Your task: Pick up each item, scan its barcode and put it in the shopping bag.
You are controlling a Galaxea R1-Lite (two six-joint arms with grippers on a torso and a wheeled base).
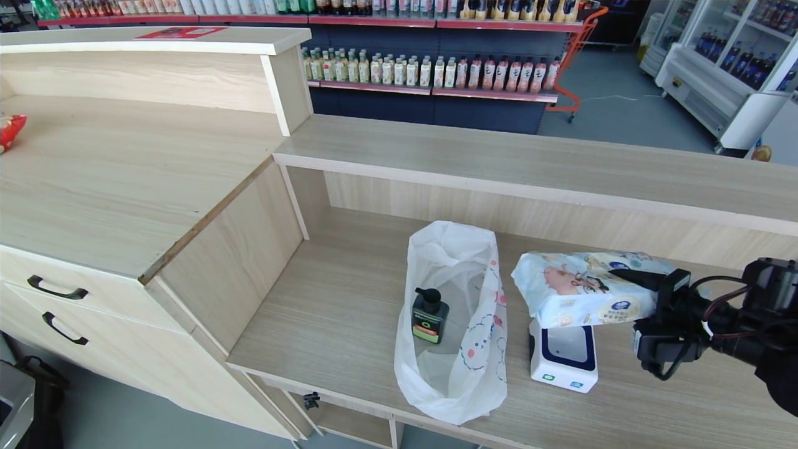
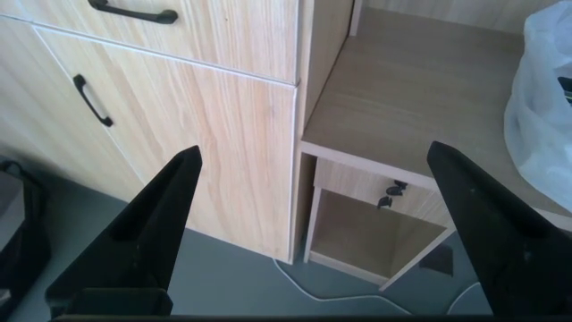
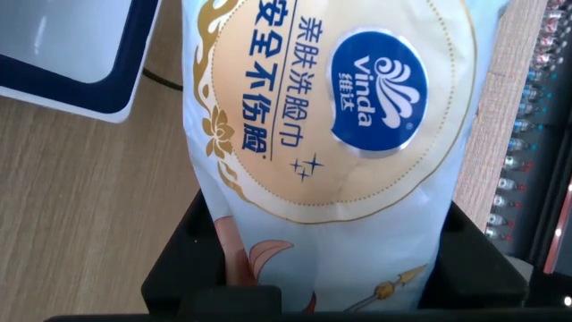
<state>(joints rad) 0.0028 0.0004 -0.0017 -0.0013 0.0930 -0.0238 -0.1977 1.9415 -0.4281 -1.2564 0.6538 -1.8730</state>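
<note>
- Right gripper: clamped on the tissue pack, over the scanner.
- Left gripper: fingers spread, grasping nothing, near the cabinet.
- Shopping bag: on the counter, pump bottle inside.

The right arm is matte black, with thin black cables looping beside its blocky wrist.
</note>
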